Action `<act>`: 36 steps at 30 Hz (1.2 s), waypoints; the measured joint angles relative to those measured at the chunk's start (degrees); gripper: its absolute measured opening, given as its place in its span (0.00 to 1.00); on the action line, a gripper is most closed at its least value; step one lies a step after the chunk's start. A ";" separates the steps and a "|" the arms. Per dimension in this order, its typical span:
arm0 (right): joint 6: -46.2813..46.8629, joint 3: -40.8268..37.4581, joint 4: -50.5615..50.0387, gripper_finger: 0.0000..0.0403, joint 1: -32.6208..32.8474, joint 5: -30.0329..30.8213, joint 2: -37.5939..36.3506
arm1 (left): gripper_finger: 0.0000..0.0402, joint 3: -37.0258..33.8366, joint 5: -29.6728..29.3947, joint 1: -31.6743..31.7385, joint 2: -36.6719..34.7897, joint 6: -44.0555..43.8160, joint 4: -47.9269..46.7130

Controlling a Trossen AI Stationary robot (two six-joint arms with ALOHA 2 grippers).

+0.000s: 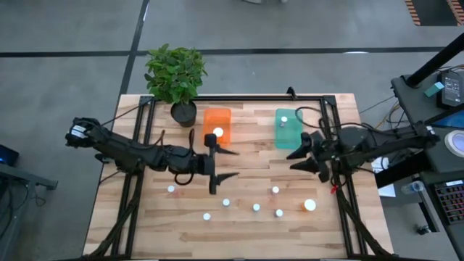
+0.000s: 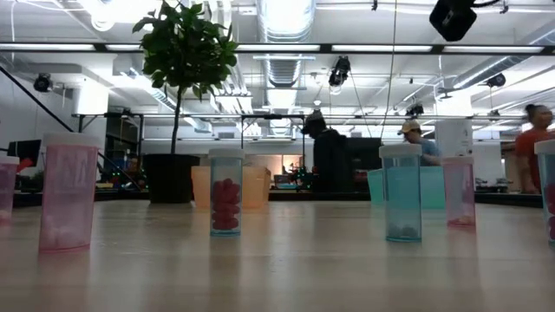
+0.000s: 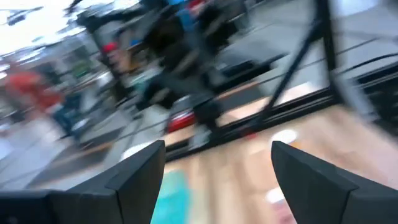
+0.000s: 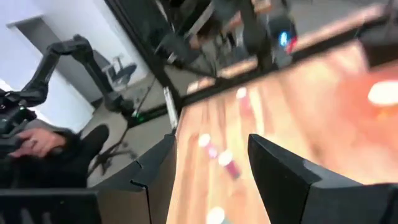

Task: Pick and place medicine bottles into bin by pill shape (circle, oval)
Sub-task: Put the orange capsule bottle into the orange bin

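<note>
Several small medicine bottles with white caps stand on the wooden table's near half, among them one (image 1: 225, 202) near the middle and a larger one (image 1: 309, 205) at the right. In the low view a clear bottle with red pills (image 2: 225, 195) and a teal one (image 2: 403, 195) stand upright. The orange bin (image 1: 217, 123) and the teal bin (image 1: 288, 129) sit at the far side, each with a white cap showing inside. My left gripper (image 1: 226, 164) hovers open near the orange bin, empty. My right gripper (image 1: 299, 159) hovers open beside the teal bin, empty.
A potted green plant (image 1: 177, 76) in a black pot stands at the table's far left corner. A black frame (image 1: 239, 96) runs along the table's edges. People and desks show in the room beyond the table in the low view.
</note>
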 joint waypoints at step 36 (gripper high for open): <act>61.60 33.95 -63.59 0.46 26.55 -3.10 40.94 | 0.68 -6.61 -1.48 0.91 -4.56 9.63 2.40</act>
